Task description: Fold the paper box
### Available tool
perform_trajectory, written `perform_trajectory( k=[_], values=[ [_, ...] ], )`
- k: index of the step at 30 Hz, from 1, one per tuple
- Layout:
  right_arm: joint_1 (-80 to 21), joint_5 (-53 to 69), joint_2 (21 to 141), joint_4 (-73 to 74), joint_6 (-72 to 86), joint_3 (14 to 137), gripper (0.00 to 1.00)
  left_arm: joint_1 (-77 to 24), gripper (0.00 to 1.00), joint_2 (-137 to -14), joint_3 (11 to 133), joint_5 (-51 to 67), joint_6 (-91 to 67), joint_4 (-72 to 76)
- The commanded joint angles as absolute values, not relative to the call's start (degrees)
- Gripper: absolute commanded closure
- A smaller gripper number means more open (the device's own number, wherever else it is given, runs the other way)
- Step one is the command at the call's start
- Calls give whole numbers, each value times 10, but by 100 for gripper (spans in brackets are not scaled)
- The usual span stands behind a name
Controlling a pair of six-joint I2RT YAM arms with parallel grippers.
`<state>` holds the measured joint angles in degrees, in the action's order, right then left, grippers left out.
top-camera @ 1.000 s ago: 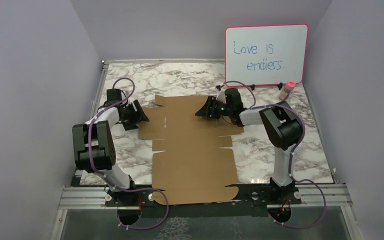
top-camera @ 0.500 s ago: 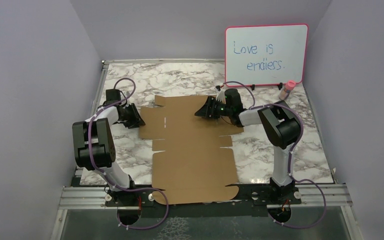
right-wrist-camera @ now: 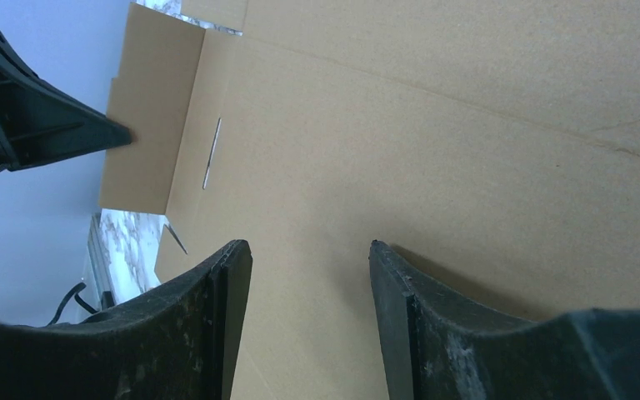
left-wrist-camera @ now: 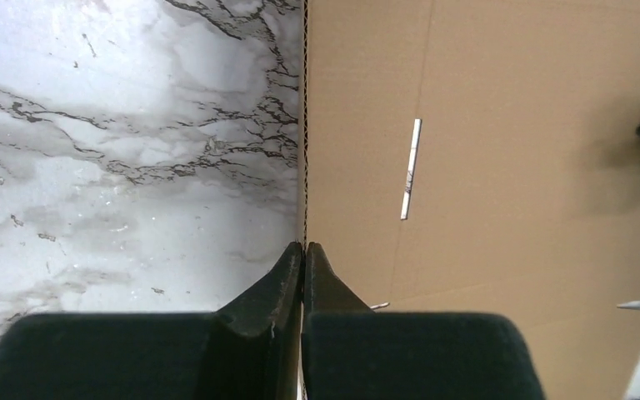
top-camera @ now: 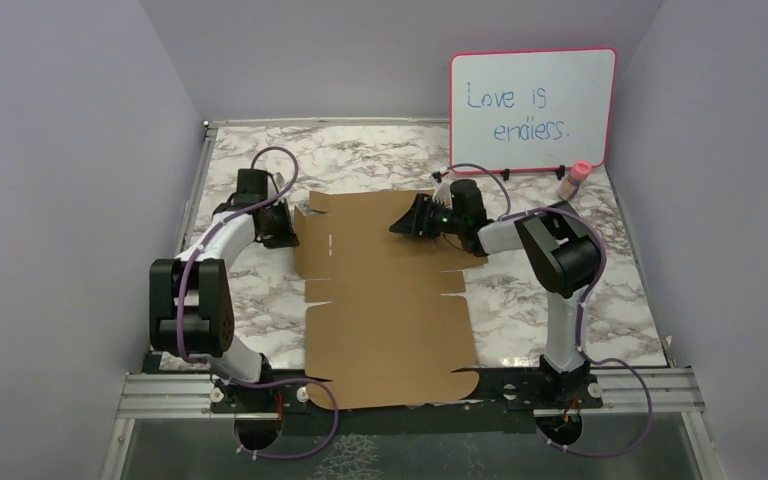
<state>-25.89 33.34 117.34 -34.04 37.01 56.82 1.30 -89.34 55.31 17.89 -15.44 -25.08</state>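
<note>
Left wrist view: the left fingers (left-wrist-camera: 293,267) are pinched tight on the thin edge of the paper box (left-wrist-camera: 483,125). The side flap (left-wrist-camera: 304,150) they hold stands up on its edge and runs straight away from the fingertips. To the left of these fingers is the bare marble tabletop (left-wrist-camera: 133,125). To the right of them the rest of the brown sheet lies flat, with a little slit (left-wrist-camera: 410,171) just past the tips. Farther over, the right fingers (right-wrist-camera: 227,283) are spread wide with nothing between them, low over the flat middle of the sheet. I cannot tell if they touch it. I think the cardboard is light and stiff, but it bends easily along its pressed lines. It may slide on the smooth tabletop, so one side should hold it down. Flap edges look like the best places to grab. Squeezing too hard could dent it.
</note>
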Motion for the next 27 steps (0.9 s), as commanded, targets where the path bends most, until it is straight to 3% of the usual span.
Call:
perform_trajectory(
  k=[1, 10, 27],
  values=[
    [-263, 319, 1190, -331, 357, 548, 40, -44, 99, -873, 580, 51, -162, -293],
    [-264, 305, 1189, -345, 361, 536, 40, -137, 100, -866, 618, -83, -176, -331],
    [-264, 292, 1184, -364, 371, 521, 40, -281, 100, -934, 715, -215, -206, -415]
  ],
)
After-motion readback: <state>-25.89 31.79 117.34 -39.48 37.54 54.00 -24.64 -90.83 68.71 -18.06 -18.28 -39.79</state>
